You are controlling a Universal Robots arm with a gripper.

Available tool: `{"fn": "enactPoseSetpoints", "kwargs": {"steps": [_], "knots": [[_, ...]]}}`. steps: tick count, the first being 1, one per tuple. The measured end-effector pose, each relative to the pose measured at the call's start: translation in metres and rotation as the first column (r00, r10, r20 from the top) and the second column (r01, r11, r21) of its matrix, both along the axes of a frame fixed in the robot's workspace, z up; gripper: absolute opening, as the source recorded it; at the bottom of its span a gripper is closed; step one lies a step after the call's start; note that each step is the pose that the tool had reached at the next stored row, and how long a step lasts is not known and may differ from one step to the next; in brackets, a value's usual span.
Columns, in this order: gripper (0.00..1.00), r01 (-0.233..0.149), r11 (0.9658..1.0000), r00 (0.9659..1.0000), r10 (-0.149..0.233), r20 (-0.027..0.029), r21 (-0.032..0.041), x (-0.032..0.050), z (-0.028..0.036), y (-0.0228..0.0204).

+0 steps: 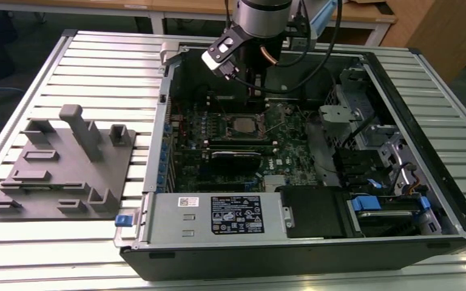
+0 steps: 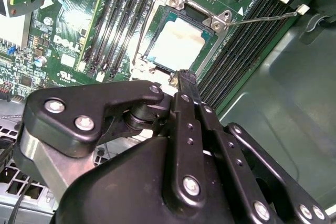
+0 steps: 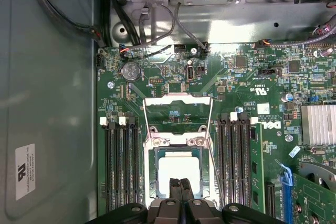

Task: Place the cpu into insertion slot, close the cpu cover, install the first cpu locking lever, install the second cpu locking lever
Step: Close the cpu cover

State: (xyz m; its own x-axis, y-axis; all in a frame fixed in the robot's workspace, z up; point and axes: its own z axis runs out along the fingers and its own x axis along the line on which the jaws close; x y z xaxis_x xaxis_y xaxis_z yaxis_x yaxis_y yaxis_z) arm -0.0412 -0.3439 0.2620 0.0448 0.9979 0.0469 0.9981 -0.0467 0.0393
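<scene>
Occupying the slatted tabletop [image 1: 95,66], an open computer case [image 1: 298,262] lies beside a grey moulded fixture [image 1: 63,182] on the exterior view's left; within it, green motherboard [image 3: 262,77], black memory slots [image 3: 122,166] flanking the insertion slot [image 3: 152,182], cables [image 3: 128,22] past the board's edge. In the slot lies the cpu [image 3: 178,167], silver top up; cpu cover [image 3: 177,100] apparently tipped back off it, one wire lever [image 2: 262,17] reaching out across the memory slots. The gripper [image 3: 181,183], fingers [image 3: 175,190] pressed together on nothing, hangs over one edge of the cpu, its black linkage [image 2: 131,156] masking that side of the slot, so contact with the chip cannot be judged.
</scene>
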Motion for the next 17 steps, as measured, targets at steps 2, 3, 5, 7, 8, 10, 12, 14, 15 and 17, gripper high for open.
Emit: {"fn": "enactPoseSetpoints", "kwargs": {"steps": [2, 3, 5, 7, 8, 10, 12, 14, 15, 17], "knots": [[0.11, 0.000, 1.0000, 1.0000, 0.000, -0.0001, -0.0001, 0.0002, 0.0001, 0.0000], [0.11, 0.000, 1.0000, 1.0000, 0.000, -0.0001, -0.0001, 0.0005, 0.0001, 0.0000], [0.11, 0.000, 1.0000, 1.0000, 0.000, -0.0001, -0.0002, 0.0014, 0.0001, 0.0000], [0.11, 0.000, 1.0000, 1.0000, 0.000, -0.0001, -0.0001, 0.0029, 0.0000, 0.0000], [0.11, 0.000, 1.0000, 1.0000, 0.000, -0.0001, -0.0001, 0.0037, 0.0000, 0.0000], [0.11, 0.000, 1.0000, 1.0000, 0.000, -0.0001, -0.0001, 0.0058, 0.0000, 0.0000], [0.11, 0.000, 1.0000, 1.0000, 0.000, 0.0000, 0.0000, 0.0079, 0.0000, 0.0000], [0.11, 0.000, 1.0000, 1.0000, 0.000, 0.0000, 0.0000, 0.0088, 0.0000, 0.0000], [0.11, 0.000, 1.0000, 1.0000, 0.000, 0.0000, 0.0000, 0.0088, 0.0000, 0.0000], [0.11, 0.000, 1.0000, 1.0000, 0.000, -0.0001, 0.0000, 0.0155, 0.0000, 0.0000]]}}
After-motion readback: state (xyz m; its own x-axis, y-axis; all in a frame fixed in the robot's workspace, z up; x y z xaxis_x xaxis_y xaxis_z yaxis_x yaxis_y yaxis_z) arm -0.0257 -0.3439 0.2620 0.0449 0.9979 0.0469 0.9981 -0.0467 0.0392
